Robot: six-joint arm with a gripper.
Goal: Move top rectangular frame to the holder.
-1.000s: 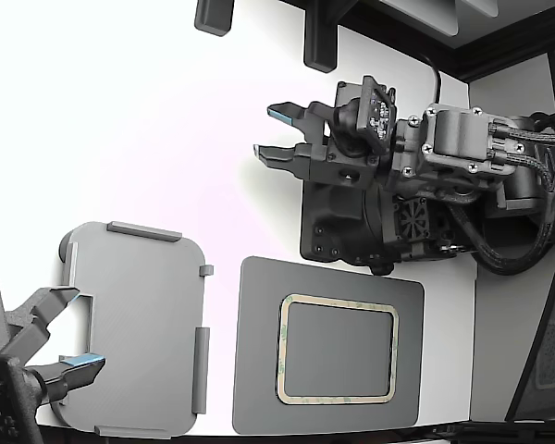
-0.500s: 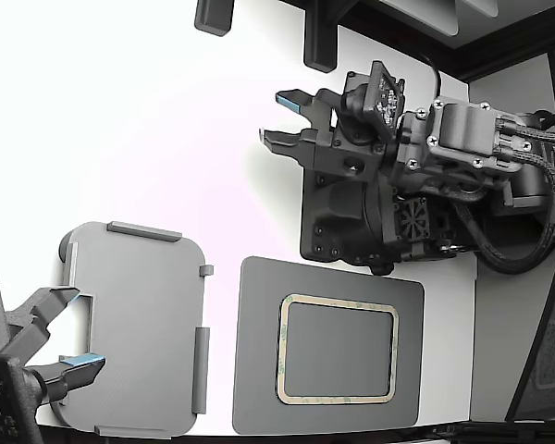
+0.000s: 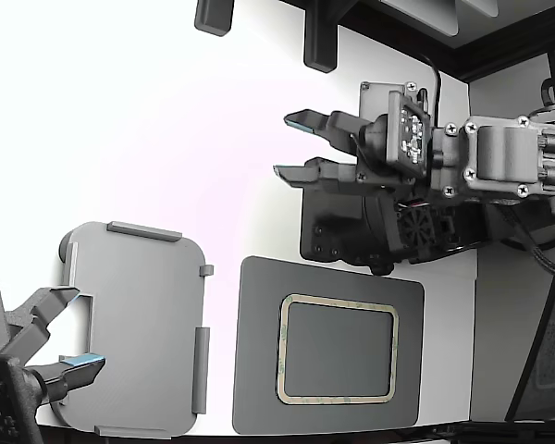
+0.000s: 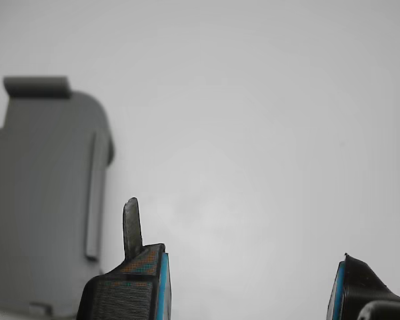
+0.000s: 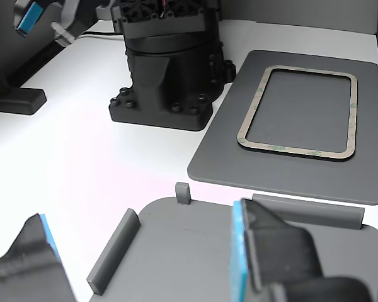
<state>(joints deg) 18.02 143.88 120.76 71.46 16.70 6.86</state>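
The top rectangular frame point(image 3: 339, 299), a thin beige ring with greenish patches, lies flat on a dark grey mat point(image 3: 259, 370) at the exterior view's lower right; it also shows in the other view point(image 5: 252, 108). The holder point(image 3: 139, 324), a light grey tray with raised tabs, lies at the lower left and shows in the wrist view point(image 4: 40, 200). My gripper point(image 3: 294, 144) is open and empty, up in the air beyond the mat and pointing toward the exterior view's left. Its blue-padded fingers frame bare white table in the wrist view point(image 4: 247, 293).
A second arm's open gripper point(image 3: 69, 333) sits at the holder's notched side at the exterior view's lower left. My arm's black base point(image 3: 342, 231) stands just behind the mat. Two dark brackets point(image 3: 319, 42) stand at the table's far edge.
My gripper has swung toward the exterior view's right and slightly down, and the wrist has rotated. It stays open. The frame, holder and second arm have not moved.
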